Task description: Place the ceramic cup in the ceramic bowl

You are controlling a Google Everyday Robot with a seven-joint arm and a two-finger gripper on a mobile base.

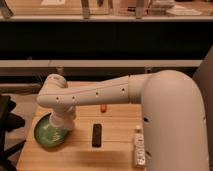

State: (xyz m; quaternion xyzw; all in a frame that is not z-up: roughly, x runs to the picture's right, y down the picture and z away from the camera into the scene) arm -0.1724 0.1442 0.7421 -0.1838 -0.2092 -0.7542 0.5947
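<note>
Arm (100, 92) stretched across table (117, 147), wrist bent down, gripper (61, 127) over ceramic bowl (42, 136)

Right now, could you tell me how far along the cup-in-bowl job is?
The gripper hangs over the ceramic bowl, so the approach looks done. In hand is the placing itself; no ceramic cup shows, so I cannot tell whether it is released. Left: letting go if needed, then withdrawing.

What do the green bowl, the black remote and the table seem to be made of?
Green bowl: probably glazed ceramic; mottled, slightly shiny inside.
Black remote: likely plastic; dull, even surface.
Table: seems wood; warm tan top.
The gripper hangs over the bowl.
</note>
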